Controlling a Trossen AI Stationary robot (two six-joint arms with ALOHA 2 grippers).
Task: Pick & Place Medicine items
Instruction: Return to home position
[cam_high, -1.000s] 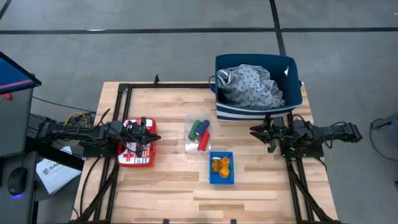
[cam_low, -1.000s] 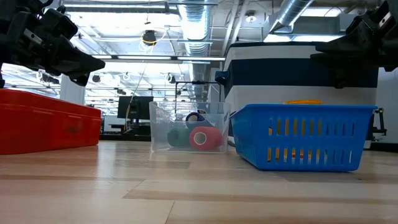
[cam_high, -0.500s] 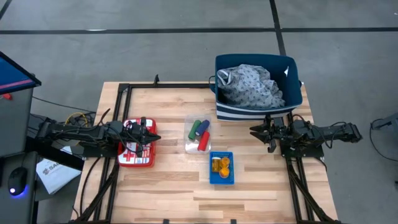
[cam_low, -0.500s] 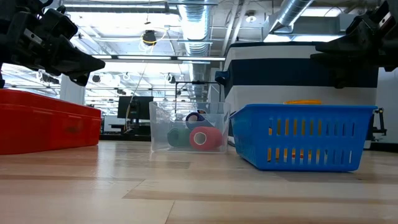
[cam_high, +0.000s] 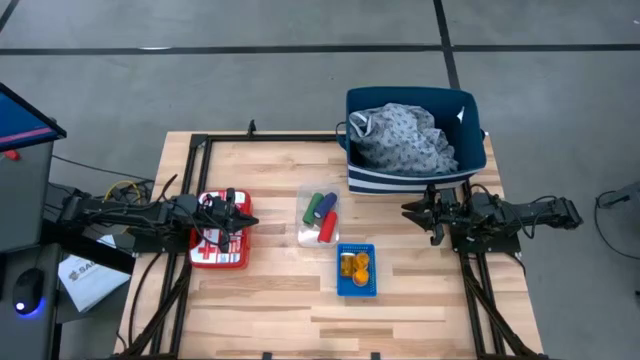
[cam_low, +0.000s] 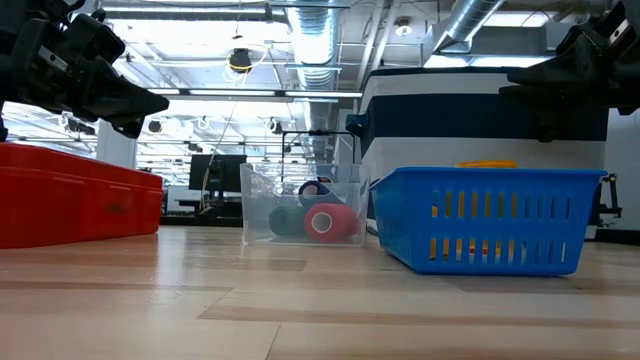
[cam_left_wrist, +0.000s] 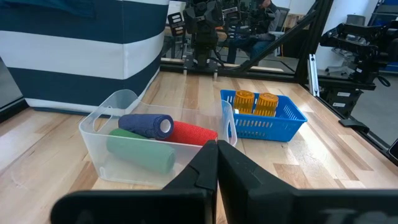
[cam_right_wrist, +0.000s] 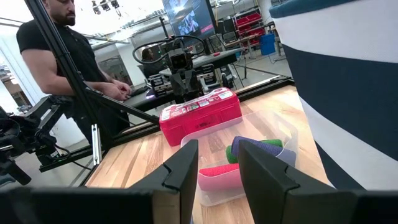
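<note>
Red, green and dark-blue tubes (cam_high: 322, 212) lie in a clear tub (cam_high: 303, 222) at the table's middle; the left wrist view shows them lying on their sides (cam_left_wrist: 149, 125). Orange pill bottles (cam_high: 355, 264) stand in a small blue basket (cam_high: 357, 288) near the tub. My left gripper (cam_high: 248, 220) is shut and empty, hovering over the red-and-white first-aid case (cam_high: 218, 250), its fingertips (cam_left_wrist: 216, 152) pointing at the tub. My right gripper (cam_high: 408, 210) is open and empty, right of the tub, below the bin's front; it also shows in the right wrist view (cam_right_wrist: 217, 168).
A large blue-and-white striped bin (cam_high: 415, 175) holding the grey-white patterned cloth (cam_high: 405, 138) stands at the far right. A black frame (cam_high: 200, 150) runs along the table's edges. A person (cam_right_wrist: 59, 43) stands beyond the table's left side. Bare wood lies along the near edge.
</note>
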